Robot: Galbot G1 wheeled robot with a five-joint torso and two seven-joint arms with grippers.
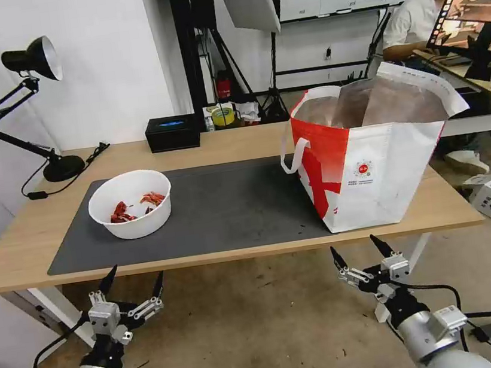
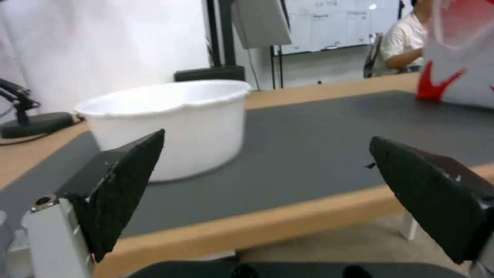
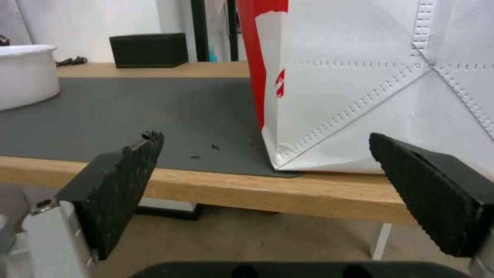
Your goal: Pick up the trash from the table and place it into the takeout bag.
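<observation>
On the wide light-wood table (image 1: 216,147) lies a large dark grey rectangular mat (image 1: 231,210), and toward its left end stands the white round bowl (image 1: 130,204) holding red shell scraps (image 1: 137,206) at its bottom. At the mat's right end stands the big boxy white-and-red takeout bag (image 1: 375,158) — upright, mouth open, silver foil lining showing, one white loop handle (image 1: 291,157) hanging over its left side and a small round red logo on the front panel. The bag's base overlaps the right edge of the mat.

Both arms hang below the table's near edge, over the floor. The left gripper (image 1: 132,278) sits in front of the bowl with its black fingers spread wide and nothing between them; from its wrist view the bowl (image 2: 170,123) stands just past the table edge. The right gripper (image 1: 358,252) is below the bag's near corner — fingers likewise spread apart and empty — and its wrist view faces the bag's white stitched side (image 3: 381,85).

A black desk lamp (image 1: 30,109) stands at the far left corner, a black rectangular box (image 1: 172,132) at the far edge.
</observation>
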